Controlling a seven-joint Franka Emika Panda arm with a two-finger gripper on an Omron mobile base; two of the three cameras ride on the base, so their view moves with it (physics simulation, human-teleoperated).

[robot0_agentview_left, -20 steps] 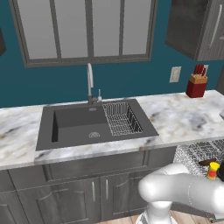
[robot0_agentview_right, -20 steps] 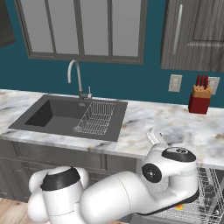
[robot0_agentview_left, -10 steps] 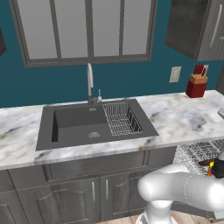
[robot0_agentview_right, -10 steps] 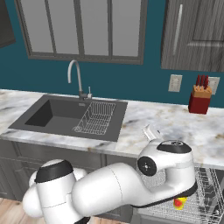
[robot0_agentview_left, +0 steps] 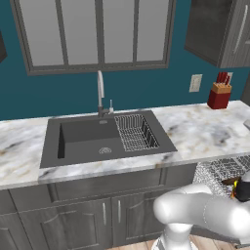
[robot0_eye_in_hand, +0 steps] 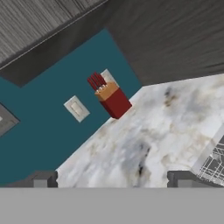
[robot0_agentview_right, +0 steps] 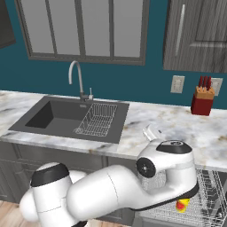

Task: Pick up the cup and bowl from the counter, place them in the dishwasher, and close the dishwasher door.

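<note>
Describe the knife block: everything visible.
The knife block is a dark red box with a tan top face, several red-handled knives standing up out of it. It sits upright on the marble counter at the far right, close to the teal wall, beside a pale wall outlet. Nothing else touches it. It also shows in the left base view.

The white arm [robot0_agentview_right: 133,190] is seen folded low across the bottom of the right base view. In the hand view, the gripper [robot0_eye_in_hand: 111,179] is held wide apart, nothing between its tips.
</note>
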